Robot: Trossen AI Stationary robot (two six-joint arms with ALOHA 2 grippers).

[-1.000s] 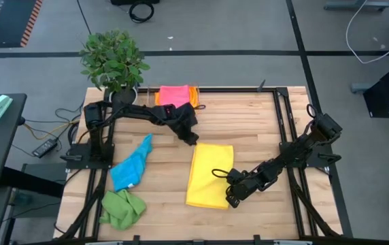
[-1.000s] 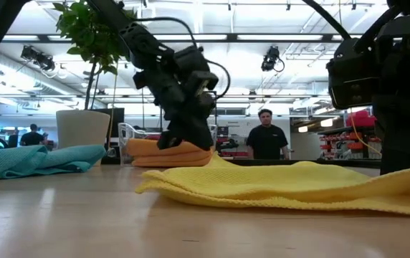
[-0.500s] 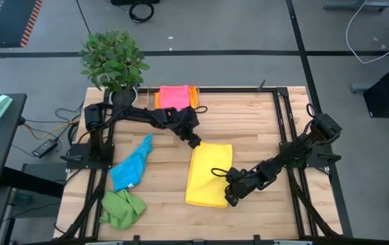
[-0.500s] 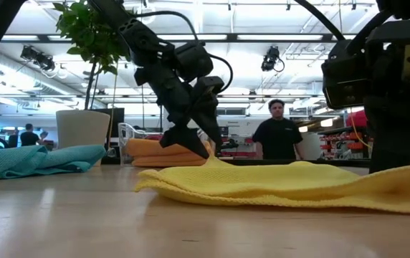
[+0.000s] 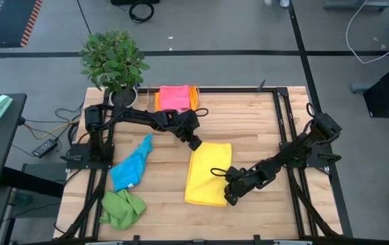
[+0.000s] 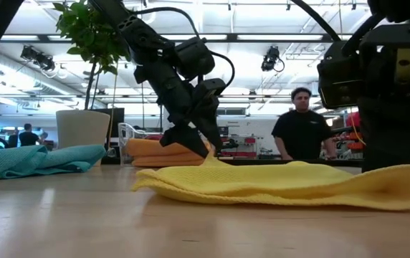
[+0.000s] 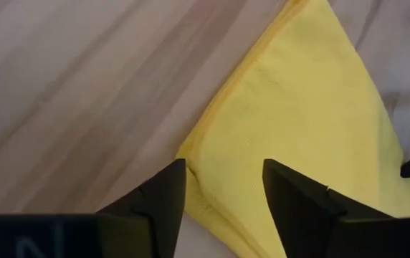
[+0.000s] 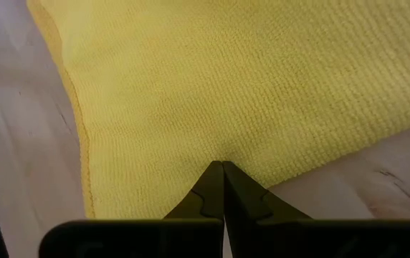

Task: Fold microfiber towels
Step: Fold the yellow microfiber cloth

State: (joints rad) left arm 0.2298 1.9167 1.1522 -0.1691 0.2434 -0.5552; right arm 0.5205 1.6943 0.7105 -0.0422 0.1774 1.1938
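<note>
Wooden table (image 5: pixel 249 116) carries a yellow towel (image 5: pixel 207 173) at centre, blue towel (image 5: pixel 130 167) and green towel (image 5: pixel 122 208) left, pink-on-orange stack (image 5: pixel 175 96) at rear edge.

I'm seeing the yellow towel (image 5: pixel 207 173) lying folded mid-frame, blue towel (image 5: pixel 130 169) and green towel (image 5: pixel 122 207) crumpled lower left, pink towel (image 5: pixel 174 96) folded up top

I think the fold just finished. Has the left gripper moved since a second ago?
Yes. The left gripper has opened and shifted slightly away from the folded pink towel, toward the yellow towel's far corner.
</note>
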